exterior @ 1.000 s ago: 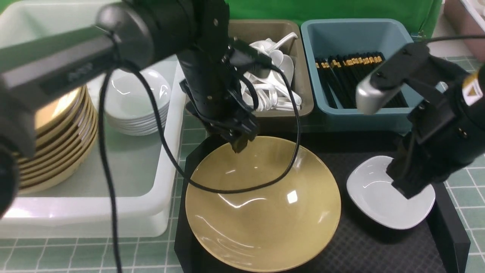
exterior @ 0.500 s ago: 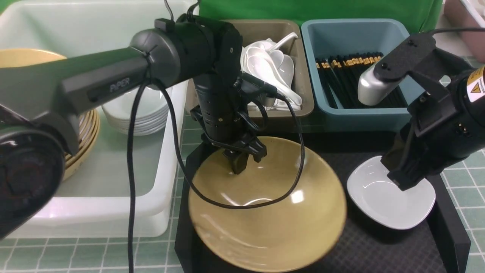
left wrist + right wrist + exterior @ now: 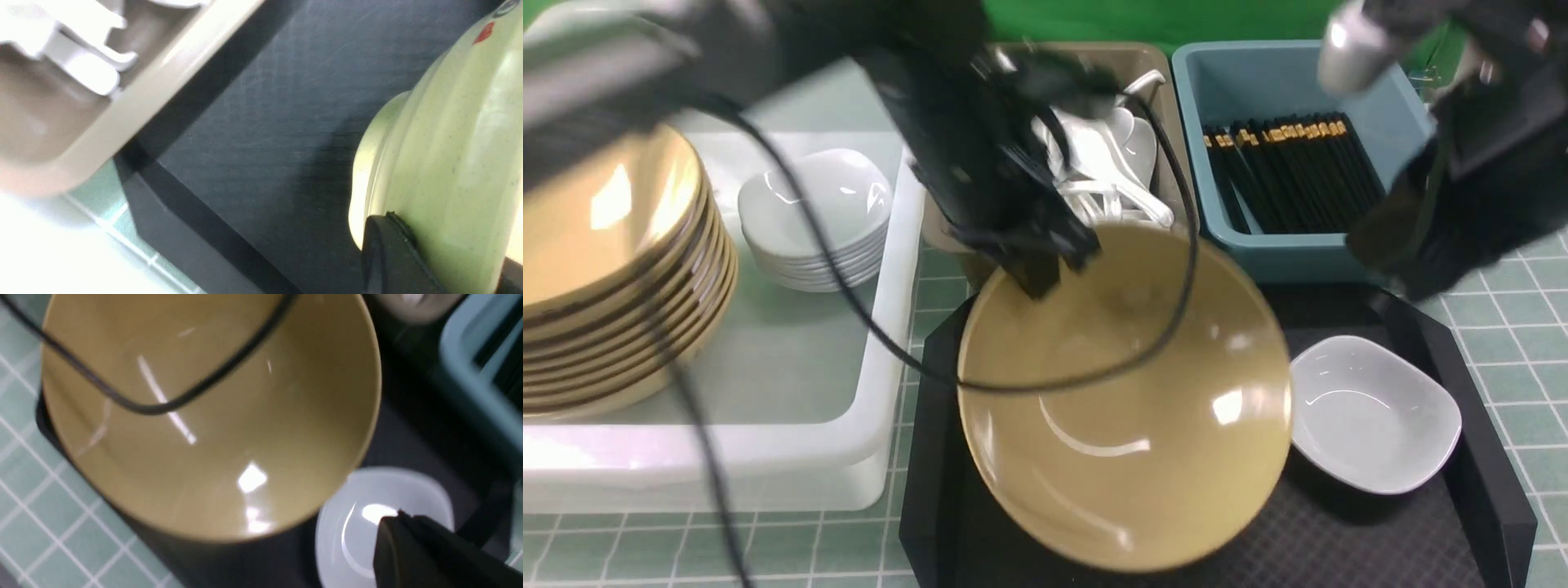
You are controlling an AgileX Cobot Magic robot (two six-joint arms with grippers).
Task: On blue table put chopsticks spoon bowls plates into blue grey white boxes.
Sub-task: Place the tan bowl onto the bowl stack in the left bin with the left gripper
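My left gripper [image 3: 1037, 276] is shut on the far rim of a mustard-yellow bowl [image 3: 1127, 400] and holds it lifted and tilted over the black tray. In the left wrist view one finger [image 3: 388, 253] presses on the bowl's pale outside [image 3: 441, 163]. My right gripper [image 3: 1411, 282] is blurred, raised above a small white plate [image 3: 1372, 416] that lies on the tray, and holds nothing. In the right wrist view its jaws [image 3: 398, 517] look closed together over the plate [image 3: 355, 539], beside the bowl [image 3: 212, 416].
The white box [image 3: 882, 457] holds a stack of yellow bowls [image 3: 605, 269] and a stack of white plates [image 3: 813, 220]. The grey box [image 3: 1176, 204] holds spoons [image 3: 1111, 163]. The blue box [image 3: 1290, 253] holds chopsticks [image 3: 1290, 171]. The black tray [image 3: 1339, 539] sits on the blue table [image 3: 1527, 327].
My left gripper closed on the bowl's far rim and raised it, tilting it away from the boxes. My right arm rose up and back off the white plate, which stayed on the tray.
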